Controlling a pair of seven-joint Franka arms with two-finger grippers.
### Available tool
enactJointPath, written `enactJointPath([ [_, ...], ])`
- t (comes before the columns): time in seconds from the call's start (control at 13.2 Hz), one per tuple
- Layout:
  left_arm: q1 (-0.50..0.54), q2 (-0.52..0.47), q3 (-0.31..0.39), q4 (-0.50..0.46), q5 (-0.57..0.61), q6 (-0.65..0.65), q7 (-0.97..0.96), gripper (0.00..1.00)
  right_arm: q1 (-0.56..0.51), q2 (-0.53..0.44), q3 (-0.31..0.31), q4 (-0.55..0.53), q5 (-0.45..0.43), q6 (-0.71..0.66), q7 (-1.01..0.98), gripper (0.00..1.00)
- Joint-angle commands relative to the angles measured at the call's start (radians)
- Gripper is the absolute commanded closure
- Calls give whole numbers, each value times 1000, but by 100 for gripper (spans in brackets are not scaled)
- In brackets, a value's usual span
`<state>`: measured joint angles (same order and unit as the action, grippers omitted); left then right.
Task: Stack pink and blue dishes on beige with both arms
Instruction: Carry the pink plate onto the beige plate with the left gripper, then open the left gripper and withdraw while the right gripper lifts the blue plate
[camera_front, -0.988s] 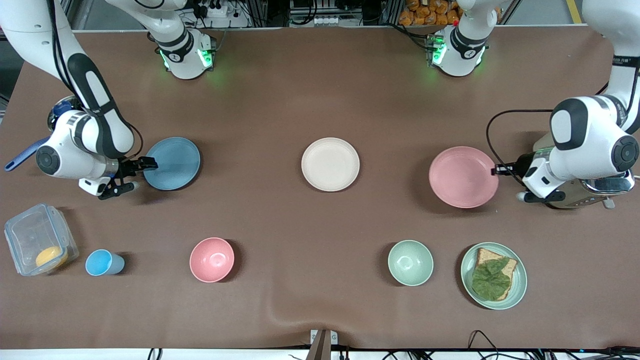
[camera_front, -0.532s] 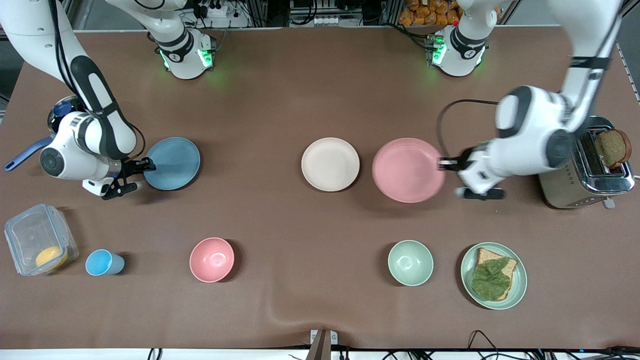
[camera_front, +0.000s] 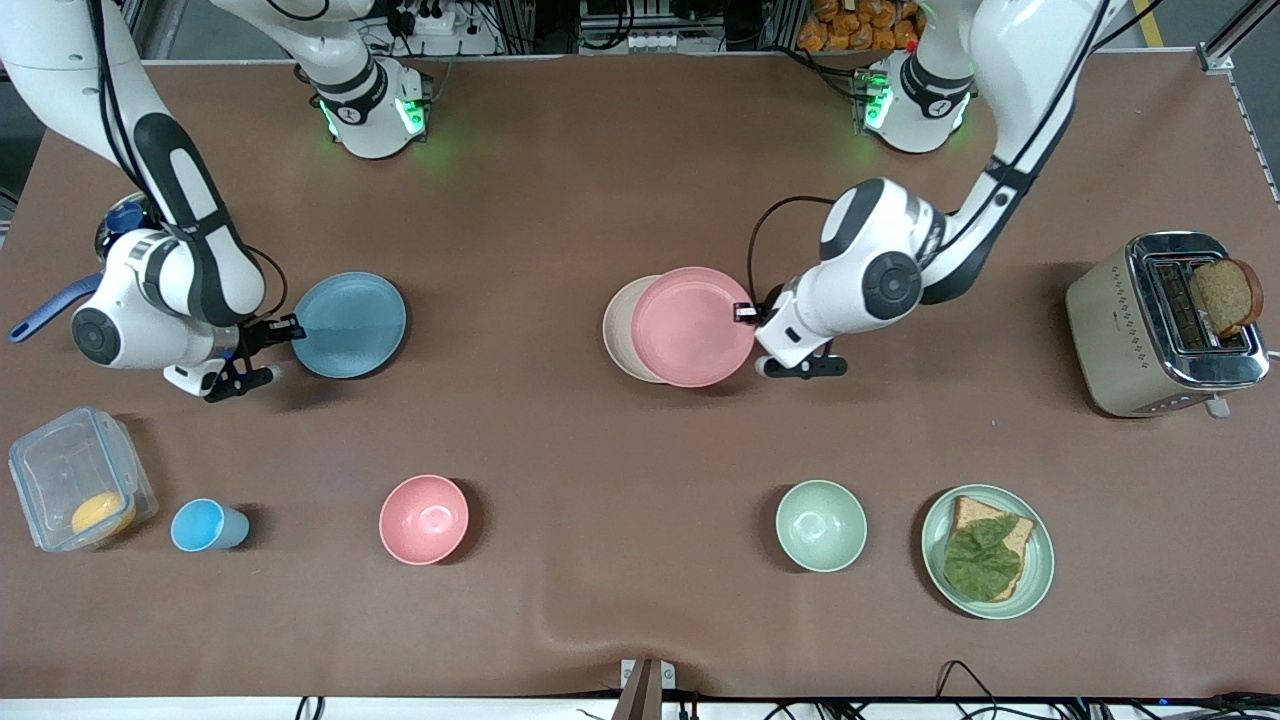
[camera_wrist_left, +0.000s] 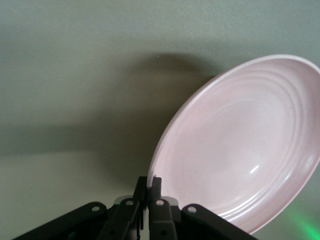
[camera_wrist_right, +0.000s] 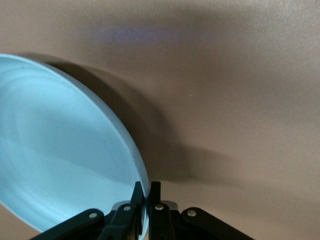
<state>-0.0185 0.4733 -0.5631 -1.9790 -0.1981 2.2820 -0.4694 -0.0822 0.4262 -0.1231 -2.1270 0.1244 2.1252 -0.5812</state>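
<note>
The pale pink plate (camera_front: 692, 326) hangs over the beige plate (camera_front: 614, 330) and hides most of it, so only a crescent of beige shows toward the right arm's end. My left gripper (camera_front: 745, 312) is shut on the pink plate's rim. In the left wrist view the pink plate (camera_wrist_left: 240, 145) tilts up from the gripper (camera_wrist_left: 150, 186). The light blue plate (camera_front: 350, 325) is at the right arm's end, its rim pinched by my right gripper (camera_front: 290, 328). The right wrist view shows the blue plate (camera_wrist_right: 60, 150) tilted, with the gripper (camera_wrist_right: 145, 192) shut on its edge.
A toaster (camera_front: 1150, 330) with a bread slice stands at the left arm's end. Nearer the camera are a green plate (camera_front: 1042, 565) with a sandwich, a green bowl (camera_front: 821, 525), a pink bowl (camera_front: 424, 519), a blue cup (camera_front: 205, 526) and a clear container (camera_front: 75, 490).
The left arm has carried the pink plate from beside the toaster to over the beige plate. The right gripper and blue plate have shifted only slightly toward the table's middle.
</note>
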Motion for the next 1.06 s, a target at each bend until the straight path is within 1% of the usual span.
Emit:
enactJointPath([
  [0.0,-35,27,2,-20,-17,85,-27,100,-1,20,0,94,18,-88,-12,100],
  [0.08,-50,33,2,-27,-17,111,-47,100,1,22,-1,123,18,-132,-9,100],
  [0.23,-83,47,2,-32,-17,122,-64,100,1,26,-1,156,18,-172,-5,100],
  [0.38,-83,64,3,-32,-15,125,-63,100,1,28,0,174,18,-201,-5,100],
  [0.68,-81,62,2,-41,-15,128,-63,100,13,28,-1,229,18,-277,4,100],
  [0.91,-83,65,2,-46,-15,143,-63,100,16,29,-1,278,20,-356,7,100],
  [0.99,-84,67,3,-50,-15,152,-63,100,18,29,-1,291,33,-370,20,100],
])
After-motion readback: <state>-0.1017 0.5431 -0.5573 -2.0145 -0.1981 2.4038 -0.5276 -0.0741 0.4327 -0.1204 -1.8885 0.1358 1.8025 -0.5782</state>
